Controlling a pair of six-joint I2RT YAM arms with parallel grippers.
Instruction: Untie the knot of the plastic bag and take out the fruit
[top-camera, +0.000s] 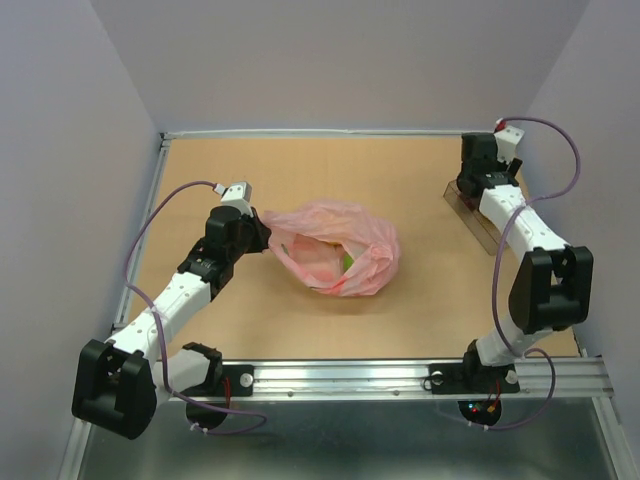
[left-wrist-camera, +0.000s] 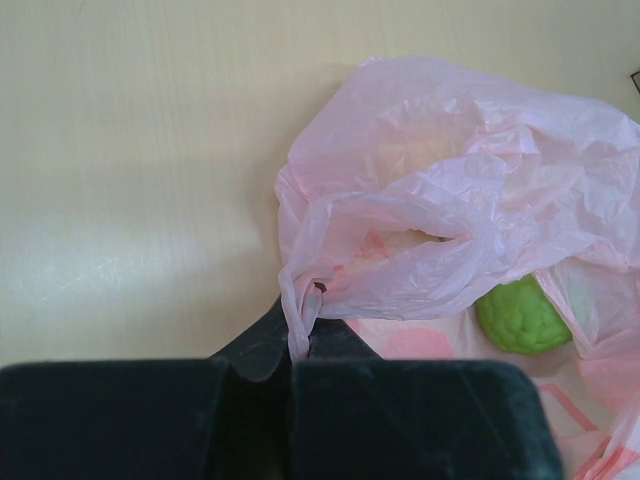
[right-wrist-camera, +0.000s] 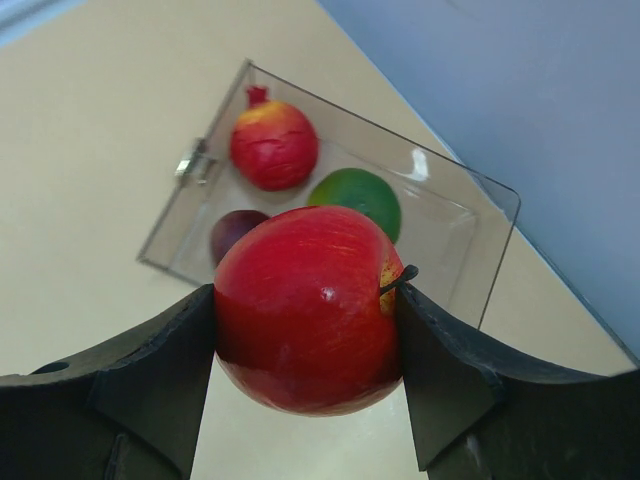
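Pink plastic bag (top-camera: 335, 222) lay lengthwise left-to-right on the surface (top-camera: 430, 310), one corner pinched in the left gripper (left-wrist-camera: 300, 345), while the right gripper (right-wrist-camera: 305, 335) clamped a red fruit (right-wrist-camera: 300, 300).

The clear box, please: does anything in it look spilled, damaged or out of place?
Nothing stands out: the red fruit, green fruit and dark purple fruit all lie inside the clear box, which looks intact.
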